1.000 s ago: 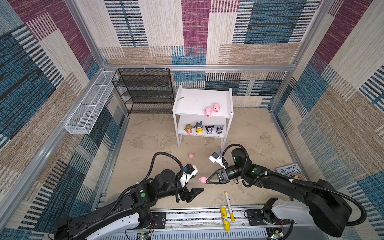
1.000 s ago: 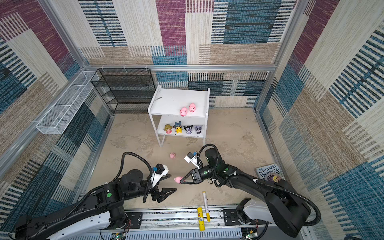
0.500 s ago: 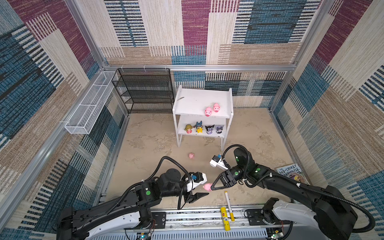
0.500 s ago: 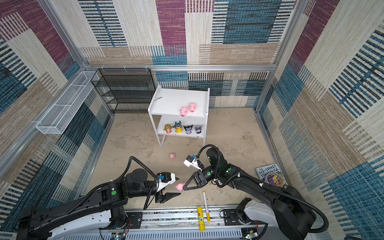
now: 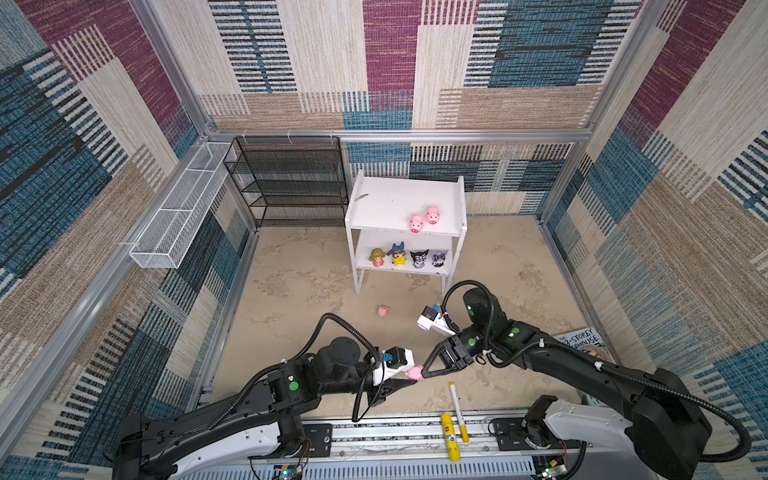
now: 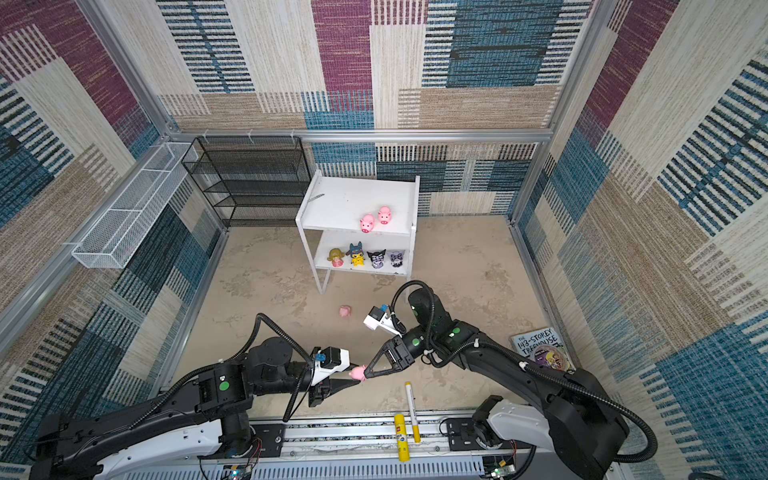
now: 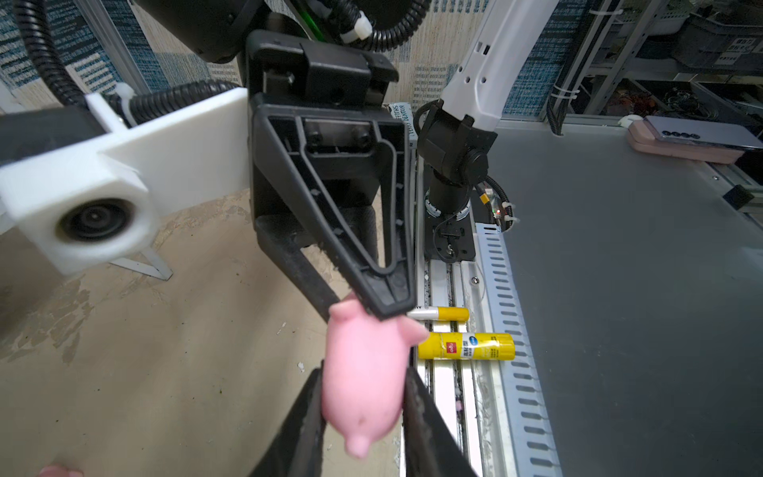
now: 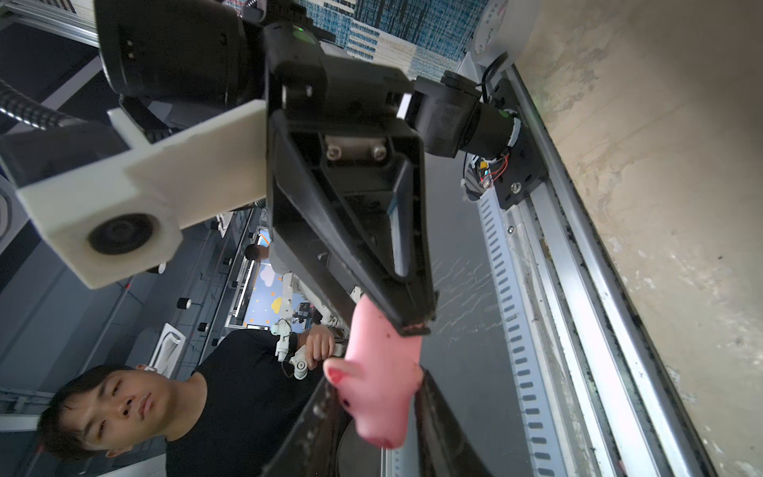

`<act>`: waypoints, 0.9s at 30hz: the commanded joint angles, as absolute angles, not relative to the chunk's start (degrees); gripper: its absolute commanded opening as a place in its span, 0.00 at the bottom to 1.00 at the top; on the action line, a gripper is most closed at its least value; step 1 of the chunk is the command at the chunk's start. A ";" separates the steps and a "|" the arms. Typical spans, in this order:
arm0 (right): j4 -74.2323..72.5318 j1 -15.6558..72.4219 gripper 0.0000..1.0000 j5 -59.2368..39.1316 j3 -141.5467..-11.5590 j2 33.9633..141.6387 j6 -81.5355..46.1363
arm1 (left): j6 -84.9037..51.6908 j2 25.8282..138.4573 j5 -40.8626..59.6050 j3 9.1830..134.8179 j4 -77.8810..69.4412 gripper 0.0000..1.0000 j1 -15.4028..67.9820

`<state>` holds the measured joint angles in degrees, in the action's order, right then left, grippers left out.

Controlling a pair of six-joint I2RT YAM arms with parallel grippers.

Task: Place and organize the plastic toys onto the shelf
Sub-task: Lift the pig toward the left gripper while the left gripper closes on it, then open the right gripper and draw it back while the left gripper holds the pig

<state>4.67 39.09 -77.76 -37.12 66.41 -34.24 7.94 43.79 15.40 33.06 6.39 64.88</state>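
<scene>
Near six o'clock in both top views, the left gripper (image 5: 409, 381) clamps a pink pig (image 5: 414, 373). The right gripper (image 5: 424, 374) flanks it from two o'clock, but its grip is unclear. A second pig (image 5: 382, 311) lies toward eleven, and the shelf (image 5: 386, 199) stands at twelve.

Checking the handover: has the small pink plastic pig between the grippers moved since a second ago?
Yes: the pink plastic pig has shifted nearer the yellow-capped white marker.

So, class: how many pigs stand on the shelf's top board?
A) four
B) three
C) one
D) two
D: two pigs stand side by side on the top board of the shelf.
</scene>
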 commanded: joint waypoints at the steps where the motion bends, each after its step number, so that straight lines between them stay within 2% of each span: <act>1: 12.15 39.03 0.42 -72.03 -39.34 65.08 -23.04 | 9.14 43.33 15.38 34.26 8.41 0.28 64.86; 7: 13.36 36.11 0.54 -56.18 -36.65 62.83 -23.09 | 7.15 45.86 7.42 31.35 6.99 0.27 64.86; 12: 18.62 33.09 0.68 -38.09 -34.05 56.57 -23.24 | 6.12 51.46 2.72 22.12 -6.08 0.27 64.78; 17: 19.26 33.06 0.74 -30.00 -32.17 55.24 -23.73 | 8.65 61.27 0.15 19.02 -17.01 0.27 64.11; 25: 10.33 33.05 0.74 -25.03 -25.76 56.05 -24.35 | 7.39 74.72 3.11 20.26 -25.42 0.31 60.19; 27: 8.60 33.08 0.70 -22.97 -24.46 56.87 -24.27 | 6.39 77.69 4.28 20.42 -27.72 0.31 58.80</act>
